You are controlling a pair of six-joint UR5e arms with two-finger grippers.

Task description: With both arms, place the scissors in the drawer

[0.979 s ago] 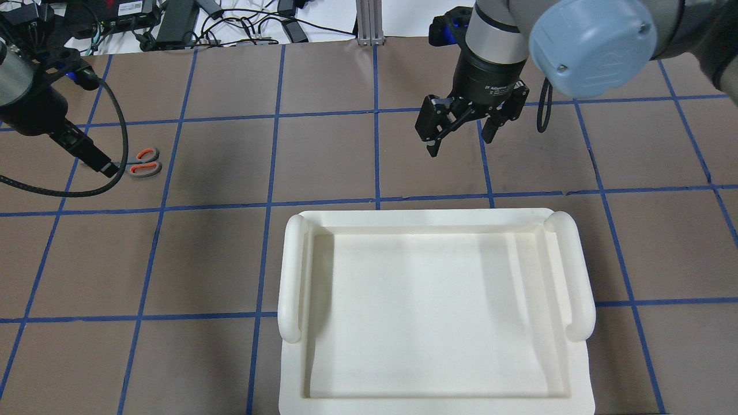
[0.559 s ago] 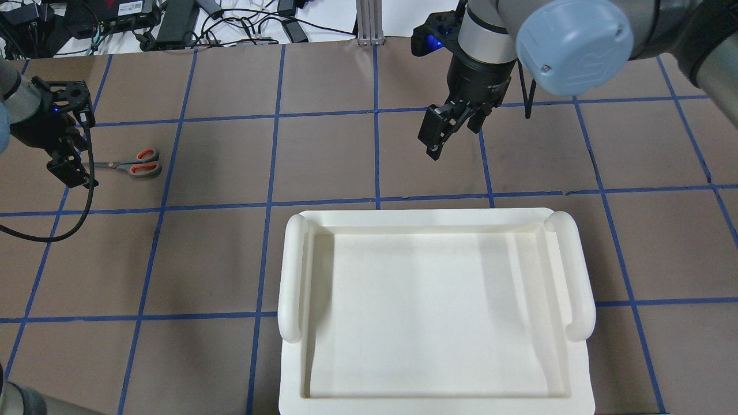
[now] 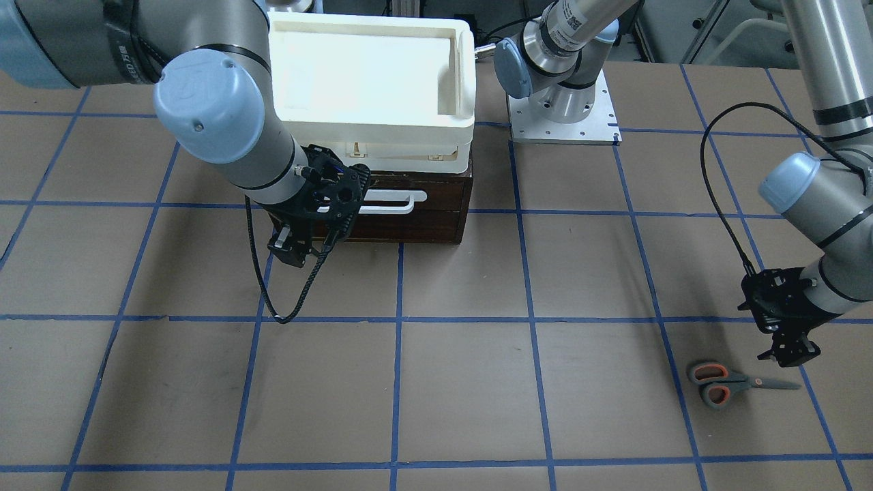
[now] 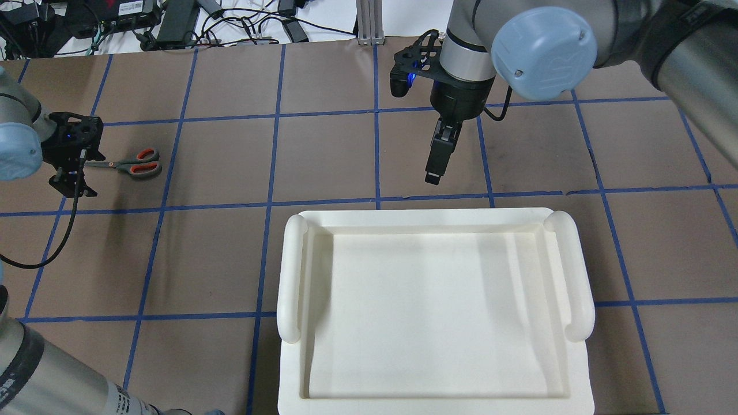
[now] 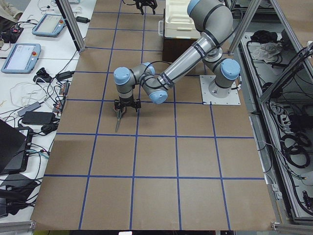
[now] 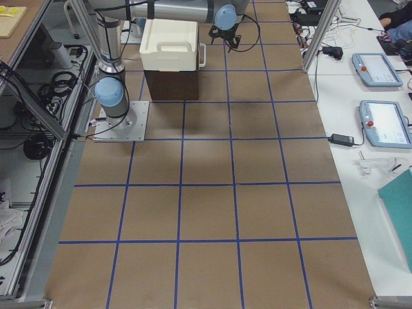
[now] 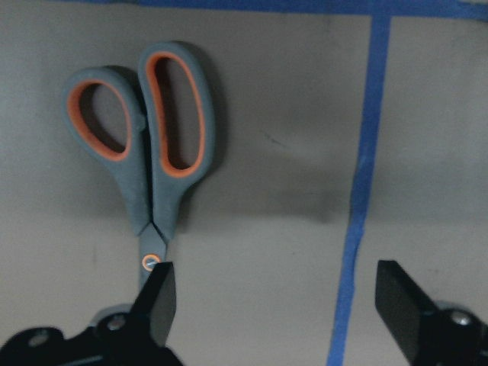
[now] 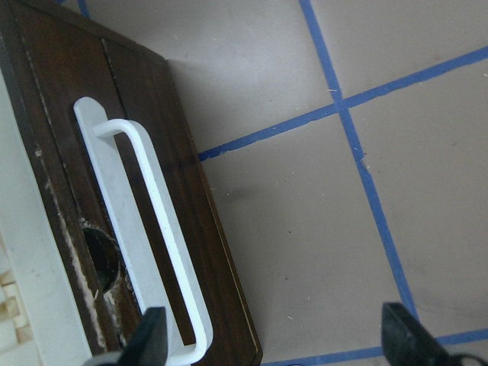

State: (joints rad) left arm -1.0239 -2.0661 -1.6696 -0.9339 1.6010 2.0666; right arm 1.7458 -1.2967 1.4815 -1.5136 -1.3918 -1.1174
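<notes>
The brown, blue-gridded counter [image 3: 464, 382] carries a cream-white tray [image 4: 291, 276] stacked on the dark wooden drawer [image 3: 436, 204]. The right end effector [image 3: 300, 245] hangs just in front of the drawer's white bar handle [image 8: 145, 229], fingers spread and gripping nothing. Well apart from it, the left end effector [image 7: 278, 305] hovers released above the scissors [image 7: 152, 175]. They lie flat on the counter with their pivot beside one finger [image 7: 156, 297]. Their blades are hidden under the end effector and their orange-lined loops point away from it.

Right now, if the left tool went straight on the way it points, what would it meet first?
Most likely the scissors: the open left tool hangs over their blades just past the pivot, though how far above is unclear.
</notes>
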